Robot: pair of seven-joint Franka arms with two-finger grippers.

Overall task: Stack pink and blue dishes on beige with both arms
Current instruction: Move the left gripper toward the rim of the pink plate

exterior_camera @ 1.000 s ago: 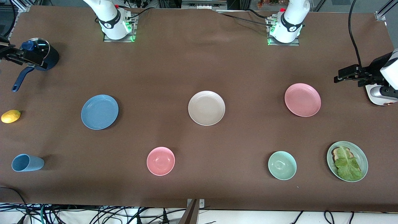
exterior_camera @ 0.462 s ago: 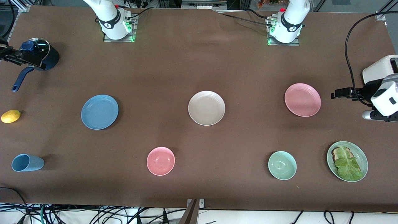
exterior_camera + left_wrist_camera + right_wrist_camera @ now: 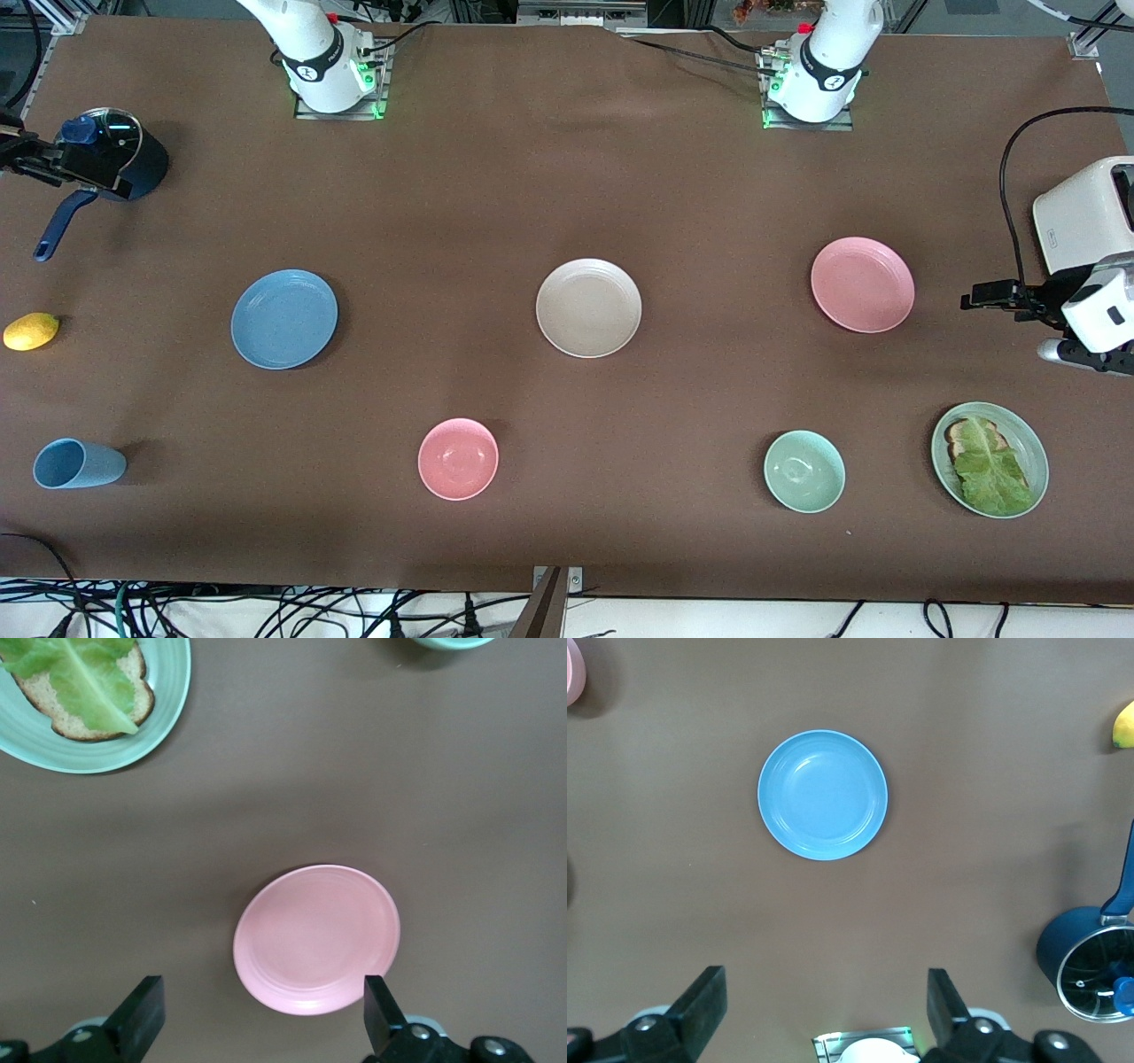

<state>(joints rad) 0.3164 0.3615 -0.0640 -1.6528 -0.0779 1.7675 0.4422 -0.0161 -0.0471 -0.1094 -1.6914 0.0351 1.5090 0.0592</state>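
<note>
The pink plate (image 3: 862, 284) sits flat toward the left arm's end of the table, the blue plate (image 3: 284, 319) toward the right arm's end, and the beige plate (image 3: 588, 307) between them. Both look light, stiff and a bit slippery, so pinch the rim. The left gripper (image 3: 261, 1014) hangs beside the pink plate, spread wide. The right gripper (image 3: 824, 1010) waits over the dark pot (image 3: 120, 159), spread wide too.

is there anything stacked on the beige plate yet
No, in the front view the beige plate lies bare at the table's middle, while the pink plate and the blue plate each sit apart on the table.
</note>
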